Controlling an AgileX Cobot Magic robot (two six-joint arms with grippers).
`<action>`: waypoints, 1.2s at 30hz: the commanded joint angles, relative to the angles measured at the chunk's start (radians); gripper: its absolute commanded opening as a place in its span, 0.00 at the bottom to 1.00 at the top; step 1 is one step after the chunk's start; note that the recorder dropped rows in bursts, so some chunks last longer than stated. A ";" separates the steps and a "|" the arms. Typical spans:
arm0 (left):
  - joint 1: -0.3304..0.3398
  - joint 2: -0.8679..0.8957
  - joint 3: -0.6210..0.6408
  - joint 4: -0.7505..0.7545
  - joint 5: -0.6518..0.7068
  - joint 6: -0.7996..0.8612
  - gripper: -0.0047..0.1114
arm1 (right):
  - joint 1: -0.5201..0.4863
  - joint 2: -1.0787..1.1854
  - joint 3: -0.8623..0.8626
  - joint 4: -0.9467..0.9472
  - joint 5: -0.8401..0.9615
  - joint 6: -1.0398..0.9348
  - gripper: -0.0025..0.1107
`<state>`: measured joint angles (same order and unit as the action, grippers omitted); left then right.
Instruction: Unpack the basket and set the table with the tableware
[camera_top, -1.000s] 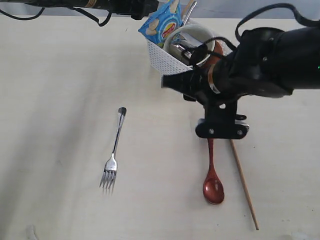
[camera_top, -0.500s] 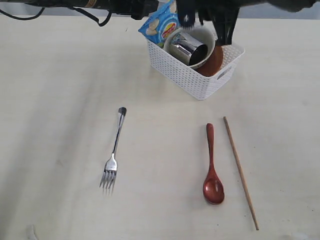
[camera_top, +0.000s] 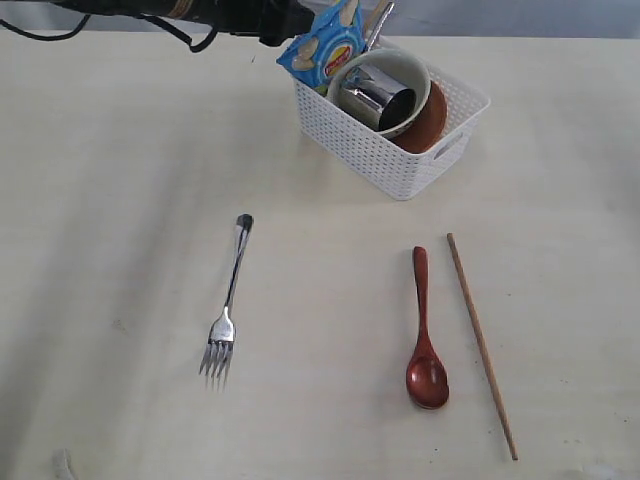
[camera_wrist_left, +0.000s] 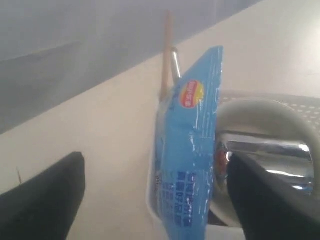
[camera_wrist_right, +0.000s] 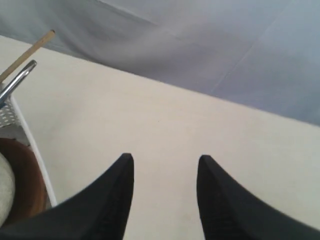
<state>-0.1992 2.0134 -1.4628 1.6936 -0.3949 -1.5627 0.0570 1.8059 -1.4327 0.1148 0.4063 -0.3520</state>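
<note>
The left gripper has its two dark fingers spread wide and holds nothing. A blue packet stands in the gap in front of them, not touched. The right gripper also has its fingers apart, with only bare table between them. Of the left arm, only a dark piece shows along the far edge in the exterior view.

The basket is one, at the far side of the table, and its long side runs on a diagonal. Inside I count one cream bowl, one steel cup lying on its side in the bowl, one brown plate standing on edge, and the one packet. One chopstick and one steel handle stick up behind the packet — I cannot tell what tool the handle belongs to.

On the table lie three pieces, each single. The fork is well apart on the left of the exterior view, tines toward the near edge. The spoon has its bowl end near and its handle toward the basket. A second chopstick lies just beside the spoon — its long axis slants a little away from it at the near end.
</note>
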 joint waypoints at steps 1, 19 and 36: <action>0.039 -0.028 -0.044 0.051 0.002 -0.093 0.67 | -0.038 0.009 -0.014 0.153 0.084 -0.078 0.37; 0.073 0.148 -0.466 0.051 0.288 -0.137 0.64 | -0.040 0.013 0.098 0.155 0.071 -0.194 0.37; 0.070 0.187 -0.482 -0.417 0.996 0.695 0.61 | -0.044 0.013 0.098 0.157 0.069 -0.176 0.37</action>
<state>-0.1295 2.2030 -1.9105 1.4886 0.4319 -1.1356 0.0187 1.8229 -1.3386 0.2694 0.4852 -0.5220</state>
